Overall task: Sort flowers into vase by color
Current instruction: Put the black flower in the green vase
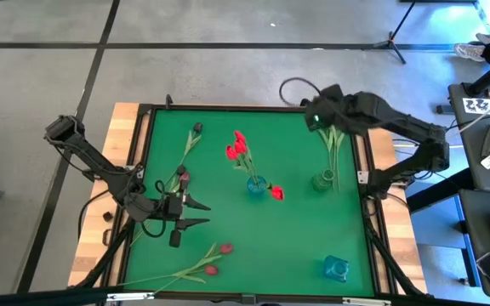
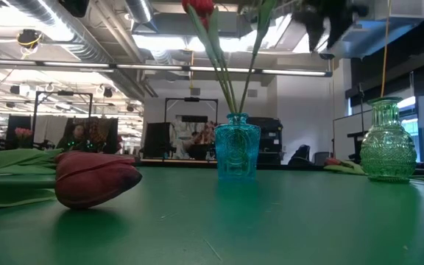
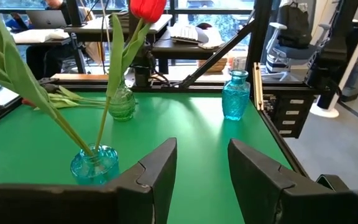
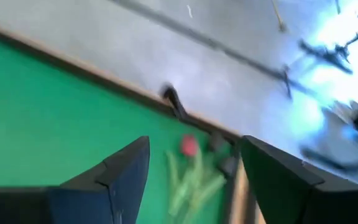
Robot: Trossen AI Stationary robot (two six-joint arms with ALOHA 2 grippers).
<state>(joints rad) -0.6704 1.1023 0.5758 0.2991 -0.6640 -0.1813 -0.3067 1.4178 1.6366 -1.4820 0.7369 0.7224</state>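
Right up front in the low view there's a dark maroon tulip head (image 2: 94, 179) lying on its side on the green table mat (image 2: 271, 221), its green leaves trailing off to the side. From above, two reddish tulips (image 1: 211, 259) lie flat near the front edge of the mat, and a small teal glass vase (image 1: 336, 269) stands by itself near the front right corner.

The left gripper (image 1: 196, 213) is held well up over the left side of the mat, fingers spread apart with nothing between them. Its wrist camera looks between the two dark fingers (image 3: 157, 171) straight across the table. Just behind it lie a couple more dark-headed tulips (image 1: 181, 176), one stem reaching toward the back with a maroon head (image 1: 197, 128).

Mid-table is the blue-teal glass vase (image 1: 256, 185) with bright red tulips (image 1: 237, 149) standing in it, and one more red head (image 1: 276, 193) just beside the vase.

Further right is a green ribbed glass vase (image 1: 322, 179), with green stems (image 1: 333, 144) lying near it toward the back.

The right gripper (image 1: 316, 115) is held up over the back right part of the table, fingers (image 4: 120, 177) spread wide and holding nothing. Its camera catches a red flower head with green stems (image 4: 189, 146) by the mat's edge.
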